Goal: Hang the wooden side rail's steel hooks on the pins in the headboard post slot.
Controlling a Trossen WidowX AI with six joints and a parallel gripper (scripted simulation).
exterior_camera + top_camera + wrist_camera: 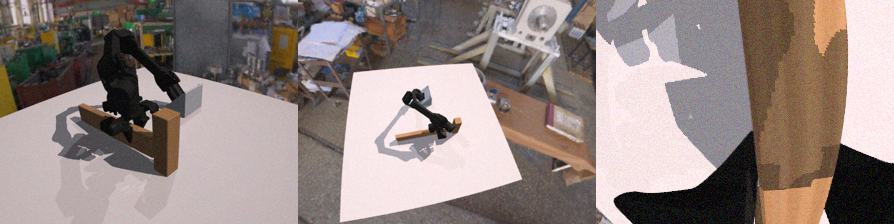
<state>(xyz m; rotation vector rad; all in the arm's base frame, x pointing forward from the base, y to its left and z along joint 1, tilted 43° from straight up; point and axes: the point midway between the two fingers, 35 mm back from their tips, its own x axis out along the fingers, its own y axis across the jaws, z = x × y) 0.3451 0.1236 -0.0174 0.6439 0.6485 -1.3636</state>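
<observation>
Nearest to us in the exterior view stands the headboard post [166, 141], a squat upright block of light wood planted on the white table [237, 162]. Its slot and pins are turned away from us, so we cannot tell whether the steel hooks sit on them.

Just behind the post, the wooden side rail [90, 113] runs away to the left, standing on its narrow edge. Its near end meets the post's face; in the exterior view that end looks a little raised against the post, while the far end appears to rest on the table, though shadow blurs the contact. From the top view we see the same rail [411, 135] stretching leftward from the post [457, 124], the two forming an L.

Partway along the rail, nearer the post than the far end, we see the pincer [122, 127] pinching the rail across its thickness, one dark finger [128, 135] hanging down the face turned toward us. In the wrist view the rail [796, 116] runs up the middle of the picture, with the black pincer body on both sides at the bottom.

Further back, the black arm [117, 75] arches up and over from its base, which stands by a grey plate [191, 100] upright on the table. Beyond the table edge lies a blurred workshop.
</observation>
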